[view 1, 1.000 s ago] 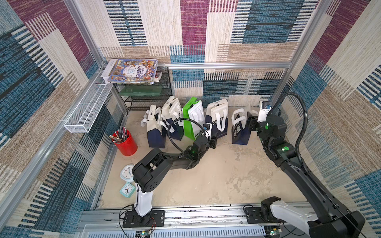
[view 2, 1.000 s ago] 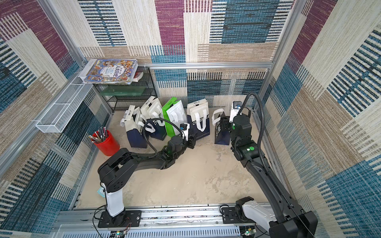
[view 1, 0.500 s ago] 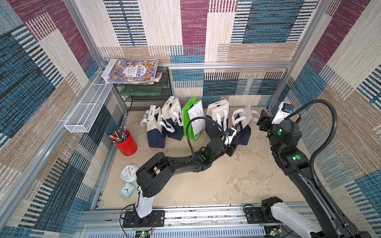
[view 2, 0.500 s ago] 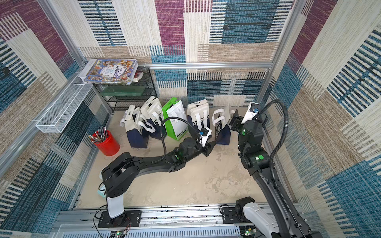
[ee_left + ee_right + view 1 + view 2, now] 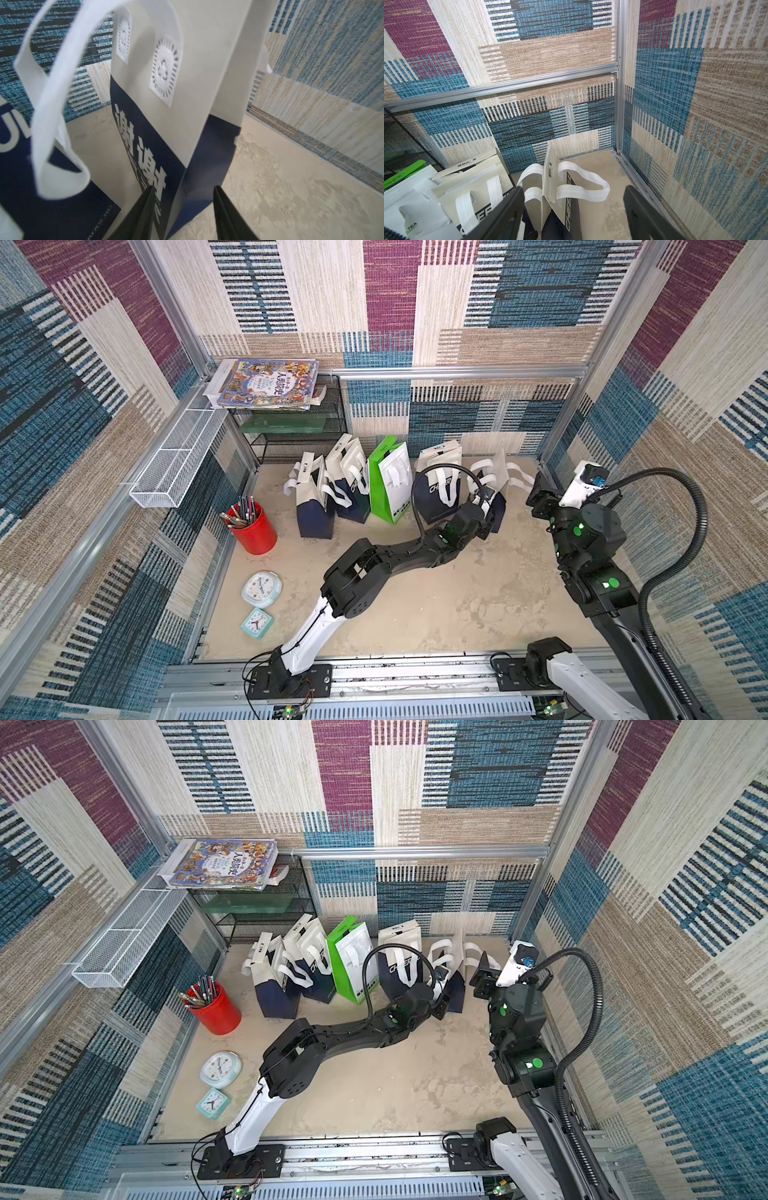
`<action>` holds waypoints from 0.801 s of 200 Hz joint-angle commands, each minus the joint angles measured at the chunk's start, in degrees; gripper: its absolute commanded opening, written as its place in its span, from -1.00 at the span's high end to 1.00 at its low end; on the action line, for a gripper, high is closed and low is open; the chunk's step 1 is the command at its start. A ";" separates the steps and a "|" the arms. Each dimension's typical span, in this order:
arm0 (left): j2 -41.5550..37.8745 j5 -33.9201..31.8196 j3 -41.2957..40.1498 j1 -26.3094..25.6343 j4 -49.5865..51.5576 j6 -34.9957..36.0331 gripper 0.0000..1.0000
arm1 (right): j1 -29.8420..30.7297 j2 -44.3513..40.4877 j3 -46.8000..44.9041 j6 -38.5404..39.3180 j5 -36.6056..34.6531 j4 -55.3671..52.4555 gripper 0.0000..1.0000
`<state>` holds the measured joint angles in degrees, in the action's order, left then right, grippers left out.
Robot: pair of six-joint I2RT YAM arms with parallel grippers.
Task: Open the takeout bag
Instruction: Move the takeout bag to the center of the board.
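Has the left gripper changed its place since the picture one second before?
Yes. The left gripper moved away from the green bag, over to the end navy-and-white bag.

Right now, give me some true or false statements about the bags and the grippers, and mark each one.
1. The green bag is standing, not lying down. True.
2. The right gripper grips a handle. False: it is open near the end bag, holding nothing.
3. The left gripper has its jaws on either side of the end bag's lower edge. True.
4. The red cup is empty. False: it holds pens.
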<state>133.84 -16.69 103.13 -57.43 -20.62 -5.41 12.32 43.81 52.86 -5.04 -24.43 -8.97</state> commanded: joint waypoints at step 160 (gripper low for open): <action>-15.91 15.13 -30.31 4.26 -24.00 -3.01 0.10 | -0.74 3.56 -1.44 0.00 -0.22 -0.18 -0.58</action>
<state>120.57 -15.31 79.70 -53.41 -27.40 -5.69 11.60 47.09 51.70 -5.45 -23.53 -10.04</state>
